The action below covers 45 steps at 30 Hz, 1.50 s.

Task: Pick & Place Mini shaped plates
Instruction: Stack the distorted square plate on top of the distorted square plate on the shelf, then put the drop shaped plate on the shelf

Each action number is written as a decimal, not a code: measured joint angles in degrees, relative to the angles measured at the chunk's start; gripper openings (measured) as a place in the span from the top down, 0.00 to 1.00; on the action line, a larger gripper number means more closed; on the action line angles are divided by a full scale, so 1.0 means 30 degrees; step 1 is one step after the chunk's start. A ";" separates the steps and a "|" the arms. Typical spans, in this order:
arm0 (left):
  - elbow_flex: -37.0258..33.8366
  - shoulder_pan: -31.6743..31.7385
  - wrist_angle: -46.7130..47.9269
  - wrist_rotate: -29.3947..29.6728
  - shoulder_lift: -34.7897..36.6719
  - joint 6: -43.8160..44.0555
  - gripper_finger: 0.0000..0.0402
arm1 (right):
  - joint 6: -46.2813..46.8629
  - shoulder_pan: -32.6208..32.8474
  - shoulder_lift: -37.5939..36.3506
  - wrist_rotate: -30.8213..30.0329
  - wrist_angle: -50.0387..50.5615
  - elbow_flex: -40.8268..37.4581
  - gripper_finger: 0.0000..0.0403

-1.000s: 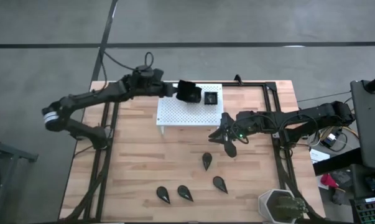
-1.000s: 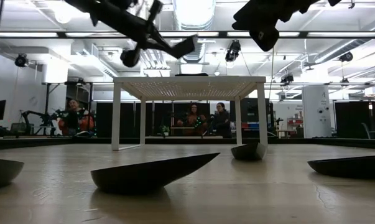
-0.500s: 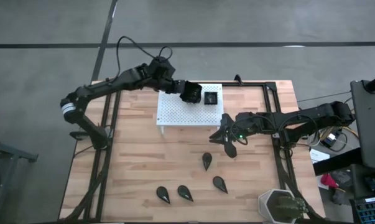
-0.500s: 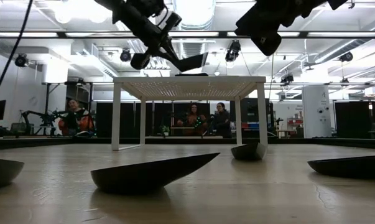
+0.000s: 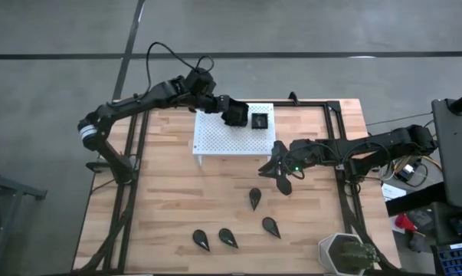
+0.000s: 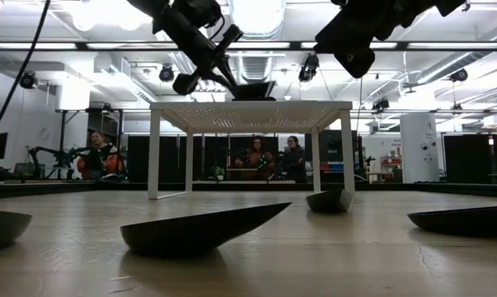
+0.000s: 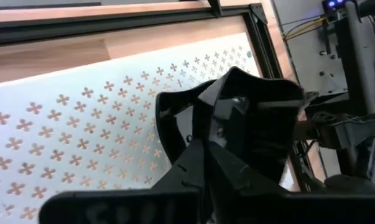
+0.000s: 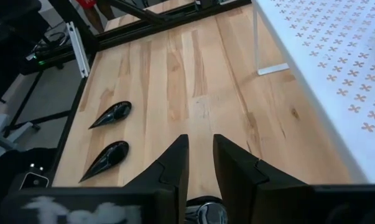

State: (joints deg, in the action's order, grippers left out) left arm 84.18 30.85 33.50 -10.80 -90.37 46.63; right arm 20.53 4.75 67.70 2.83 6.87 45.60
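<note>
From above, the left tool [image 5: 229, 113] sits in the upper middle of the frame over the white perforated stand [image 5: 215, 138], its fingers clamped on a black raised-rim square plate [image 5: 235, 116]. Just to its right, a smaller square plate [image 5: 260, 120] already rests on the stand. The right tool [image 5: 280, 170] hangs at centre right, off the stand's lower right corner and above the tabletop [image 5: 162, 199]. Four teardrop plates [image 5: 255, 198] lie in the lower middle of the frame, and a grey-green hexagonal pot [image 5: 342, 253] stands at the lower right.

From table height, the held plate [image 6: 256, 88] shows at upper centre, right at the stand's top [image 6: 252, 107]; whether it touches cannot be told. Teardrop plates [image 6: 203, 227] fill the foreground, and people sit in the room beyond.

The left wrist view shows the glossy square plate [image 7: 249, 137] gripped by its rim and tilted over the perforated surface [image 7: 69, 130].

The right wrist view shows that tool's fingers [image 8: 234, 168] a narrow gap apart with nothing between them, two teardrop plates [image 8: 106, 157] lying at left on the wood.

The risk, as I judge it: the plate is held by one edge and tilted, so letting go early could leave it landing on a corner, sliding, or knocking its smaller neighbour. A glossy rim could also slip in the grip.
</note>
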 joint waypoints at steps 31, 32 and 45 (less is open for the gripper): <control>-0.0018 -0.0463 0.0027 -0.0839 0.0331 -0.2468 0.68 | -0.0073 0.0000 0.0000 0.0000 0.0015 -0.0029 0.85; -0.0022 -0.0555 0.0027 -0.0845 0.0430 -0.2831 0.68 | -0.0073 0.0000 0.0000 0.0000 0.0015 -0.0029 0.85; -0.0022 -0.2170 0.0425 0.0313 0.2317 -0.6497 0.73 | 0.0015 0.0000 0.0000 0.0007 0.0015 -0.0029 0.83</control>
State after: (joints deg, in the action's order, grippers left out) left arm 84.12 24.34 34.78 -9.86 -83.42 27.14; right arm 20.58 4.75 67.70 2.85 6.92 45.52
